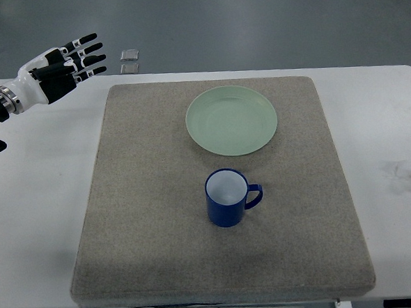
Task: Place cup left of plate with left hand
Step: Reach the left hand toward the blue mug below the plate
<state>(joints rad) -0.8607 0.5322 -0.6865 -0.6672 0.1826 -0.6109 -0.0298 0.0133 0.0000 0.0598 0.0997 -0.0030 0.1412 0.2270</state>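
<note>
A blue cup (228, 198) with a white inside stands upright on the grey mat (145, 199), its handle pointing right. Just behind it lies a pale green plate (231, 119). My left hand (64, 66) hovers over the table's far left corner, well away from the cup, fingers stretched out and holding nothing. The right arm does not show.
The mat lies on a white table (41, 199). Two small grey squares (129, 61) sit on the floor beyond the table's far edge. A faint smudge (402, 173) marks the table on the right.
</note>
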